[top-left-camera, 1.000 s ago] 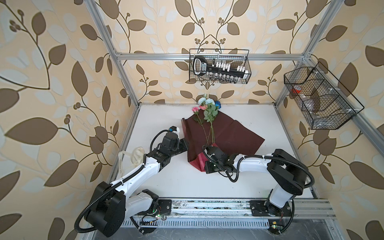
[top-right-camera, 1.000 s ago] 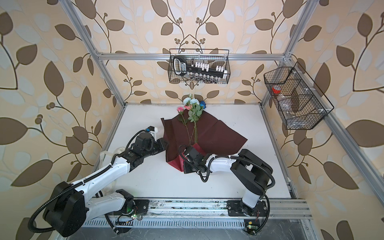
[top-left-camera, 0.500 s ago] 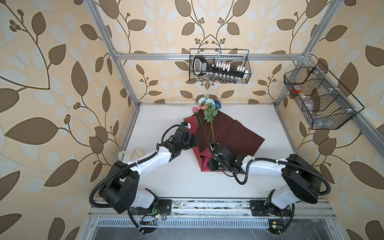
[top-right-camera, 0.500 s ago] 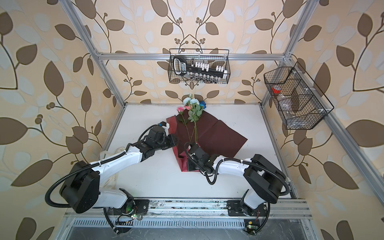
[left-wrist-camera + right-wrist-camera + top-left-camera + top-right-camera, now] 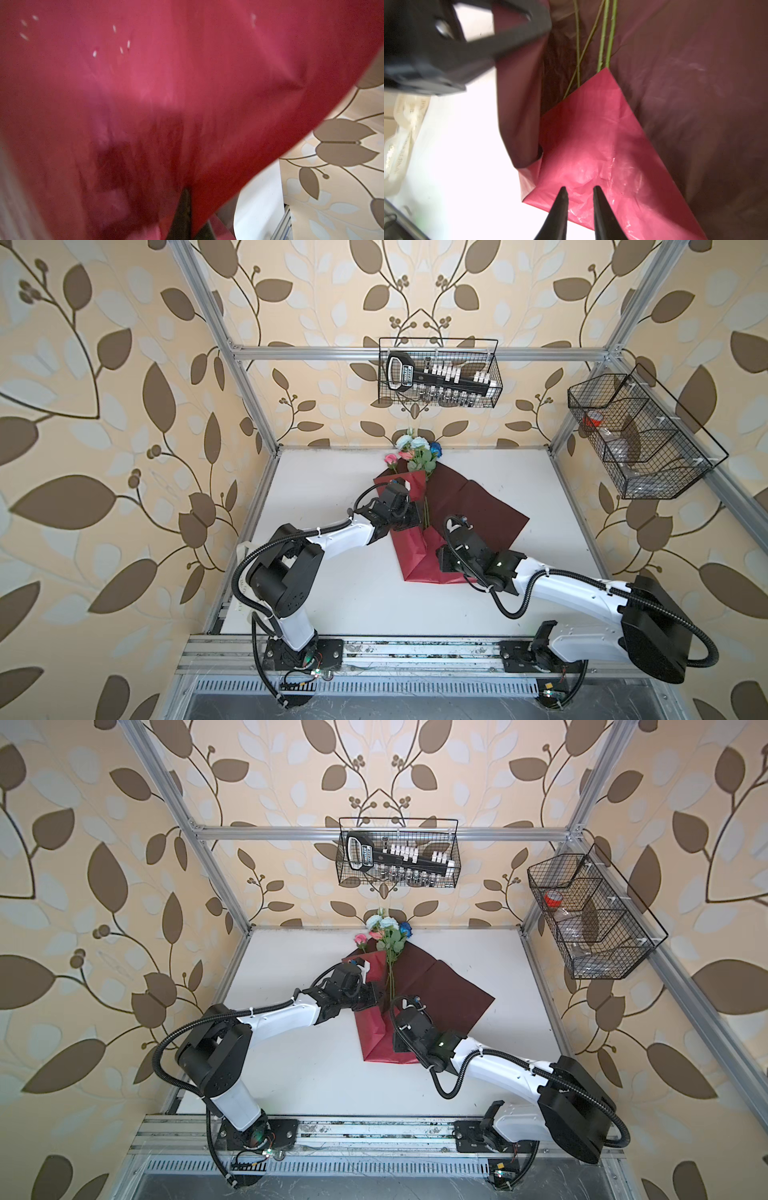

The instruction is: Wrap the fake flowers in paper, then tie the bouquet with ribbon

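Pinching the shiny red wrapping sheet (image 5: 415,560) at 9 o'clock in the left tool (image 5: 184,199) to fold it over the bouquet of fake flowers (image 5: 419,456) toward 3 o'clock, with the right tool (image 5: 578,190) narrowly parted, empty, at 6 o'clock.

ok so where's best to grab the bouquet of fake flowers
The bare stems between leaves and the folded red flap, jaws across them, from above on the right: they lie flat and bunched there, and the left gripper, holding up the red sheet's edge, blocks the other side.
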